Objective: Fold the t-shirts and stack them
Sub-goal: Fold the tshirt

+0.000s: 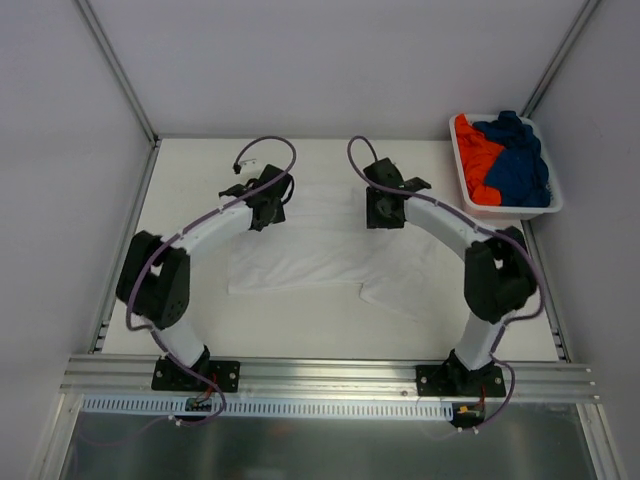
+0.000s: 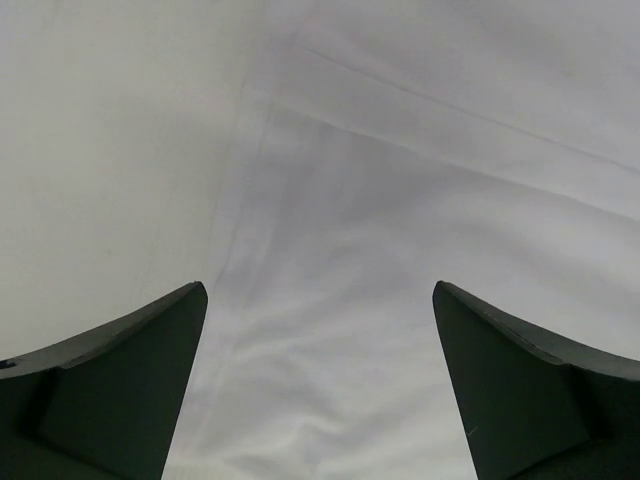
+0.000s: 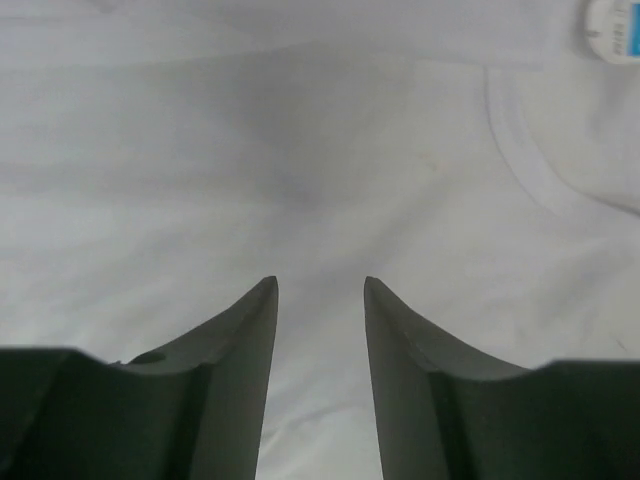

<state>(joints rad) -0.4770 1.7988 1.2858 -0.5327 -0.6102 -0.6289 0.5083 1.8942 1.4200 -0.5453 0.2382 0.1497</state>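
T-shirts, three (white (image 1: pixel 320 255) flat, orange (image 1: pixel 476 160), blue (image 1: pixel 522 165) basketed), left tool (image 2: pixel 320 295) wide, right tool (image 3: pixel 320 285) narrow

Overhead, the left arm (image 1: pixel 210 232) and right arm (image 1: pixel 450 225) cover the upper edge of the white t-shirt (image 1: pixel 320 255) at centre frame, with both sets of fingertips hidden beneath the wrists. Pale cloth barely separates from the table (image 1: pixel 200 320), so the shirt's top outline is uncertain. At upper right, the dark blue t-shirt (image 1: pixel 520 160) is bunched over part of the orange t-shirt (image 1: pixel 478 165) in the basket (image 1: pixel 505 212); neither shows its full shape. In the left wrist view, the bottom edge cuts off the left gripper (image 2: pixel 320 295), and cloth runs past every edge but the left. In the right wrist view, a label (image 3: pixel 610 20) at upper right is clipped by the frame, its blue print too blurred to read.
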